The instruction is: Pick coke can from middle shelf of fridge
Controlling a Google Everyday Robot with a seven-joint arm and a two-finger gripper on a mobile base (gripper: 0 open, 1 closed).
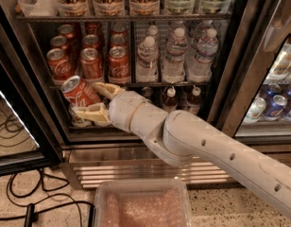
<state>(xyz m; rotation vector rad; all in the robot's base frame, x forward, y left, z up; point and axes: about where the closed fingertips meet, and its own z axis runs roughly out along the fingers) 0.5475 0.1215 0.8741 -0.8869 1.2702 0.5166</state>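
Currently, the end effector [87, 99] grips a tilted coke can [78, 91] between both fingers, just below the middle shelf [150, 84] at the fridge [236, 79] opening.

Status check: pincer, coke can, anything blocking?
Pincer shut on red aluminium coke can. Can tilted, off the dark wire middle shelf. Withdrawal path looks clear.
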